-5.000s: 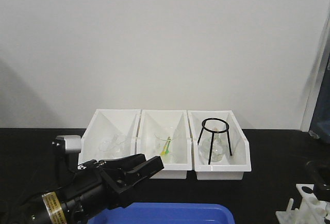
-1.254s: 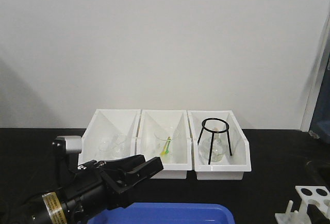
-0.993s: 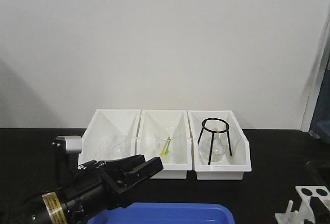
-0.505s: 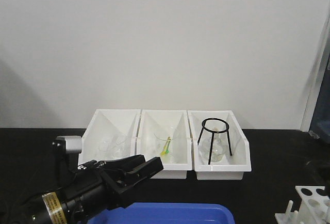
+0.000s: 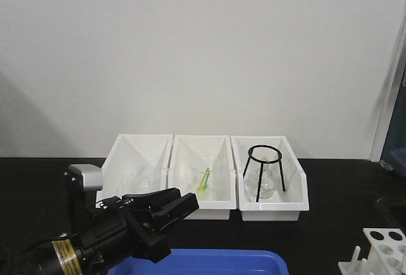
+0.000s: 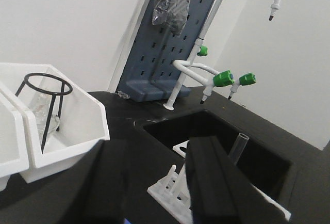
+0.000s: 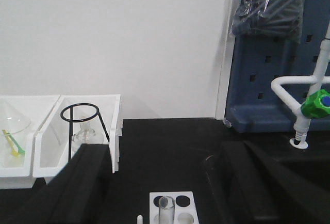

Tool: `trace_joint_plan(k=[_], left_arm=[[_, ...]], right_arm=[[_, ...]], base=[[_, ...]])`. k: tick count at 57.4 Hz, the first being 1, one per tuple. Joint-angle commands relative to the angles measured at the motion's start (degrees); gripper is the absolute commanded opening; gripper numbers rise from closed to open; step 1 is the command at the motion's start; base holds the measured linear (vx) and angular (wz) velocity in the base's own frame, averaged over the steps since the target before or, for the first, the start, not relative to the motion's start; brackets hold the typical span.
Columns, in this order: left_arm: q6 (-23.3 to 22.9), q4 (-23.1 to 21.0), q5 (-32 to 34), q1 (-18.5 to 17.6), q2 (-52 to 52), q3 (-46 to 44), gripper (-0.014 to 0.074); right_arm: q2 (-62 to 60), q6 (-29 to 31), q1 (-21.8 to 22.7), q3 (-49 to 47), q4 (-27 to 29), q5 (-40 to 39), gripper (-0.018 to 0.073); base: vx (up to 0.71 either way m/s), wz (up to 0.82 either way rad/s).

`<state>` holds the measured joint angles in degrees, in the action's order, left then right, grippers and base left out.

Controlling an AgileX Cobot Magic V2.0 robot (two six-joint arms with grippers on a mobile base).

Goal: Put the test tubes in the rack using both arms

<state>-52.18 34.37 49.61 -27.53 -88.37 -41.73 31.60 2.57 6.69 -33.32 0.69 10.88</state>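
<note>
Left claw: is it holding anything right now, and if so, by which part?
Nothing is held. The left claw stands open with an empty gap. The clear tube rises beyond one finger, over the rack, ungripped.

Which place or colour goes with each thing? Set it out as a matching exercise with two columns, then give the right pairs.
Things:
1. black wire tripod
2. rack
3. blue tray
4. tap handles

Places or colours:
A. bottom edge, front view
B. green
C. in the rightmost white bin
D. bottom right corner, front view

Pairs: 1-C, 2-D, 3-A, 4-B
</note>
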Motion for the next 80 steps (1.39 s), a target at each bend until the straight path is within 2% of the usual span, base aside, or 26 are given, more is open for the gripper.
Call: trace_joint_plan(k=[1,19,39,43,47,54,58,60,66,71,75,80], left_arm=[[1.0,-2.1,4.7,-0.4,2.1,-1.7,0.0320],[0.9,-2.1,4.7,-0.4,2.0,-1.7,0.0223],[0.9,-2.1,4.4,-0.4,2.0,-1.6,0.0216],[1.5,-3.9,3.6,-0.4,2.9,-0.8,0.0212],[5.8,-6.7,1.8,-0.4,5.5,0.8,0.0183],[17.9,-11.5,-0.5,-0.4,13.6,5.5,0.0082],[23.2,-14.3,-2.4,-0.4,18.7,8.8,0.0016],[25.7,-15.4,-4.4,-0.4,21.9,10.4,-0.0022],[29.9,-16.6,-12.7,-0.4,30.7,14.7,-0.0022],[31.1,-17.7,-25.7,-0.4,38.1,15.5,-0.0022],[31.6,-20.8,-36.6,-0.1,43.2,15.5,-0.0022],[36.8,-25.0,-48.1,3.2,49.9,16.3,-0.0022]], right_arm=[[-1.6,0.2,0.2,-2.1,-0.3,-4.1,0.0505],[-2.4,0.2,0.2,-2.1,-0.3,-3.9,0.0494],[-2.4,0.1,0.2,-2.1,-0.3,-3.9,0.0494],[-2.4,0.1,0.2,-2.1,-0.3,-3.9,0.0494],[-2.4,0.1,0.2,-2.1,-0.3,-3.9,0.0494],[-2.4,0.1,0.2,-2.1,-0.3,-3.7,0.0494],[-2.4,0.1,0.2,-2.1,-0.3,-3.7,0.0494],[-2.4,0.1,0.2,-2.1,-0.3,-3.7,0.0494],[-2.4,0.1,0.2,-2.1,-0.3,-3.7,0.0494],[-2.4,0.1,0.2,-2.1,-0.3,-3.7,0.0494],[-2.4,0.1,0.2,-2.1,-0.3,-3.7,0.0494],[-2.4,0.1,0.2,-2.1,-0.3,-3.7,0.0494]], base=[[0.00,0.00],[0.00,0.00],[0.00,0.00],[0.00,0.00],[0.00,0.00],[0.00,0.00],[0.00,0.00],[0.00,0.00],[0.00,0.00],[0.00,0.00],[0.00,0.00],[0.00,0.00]])
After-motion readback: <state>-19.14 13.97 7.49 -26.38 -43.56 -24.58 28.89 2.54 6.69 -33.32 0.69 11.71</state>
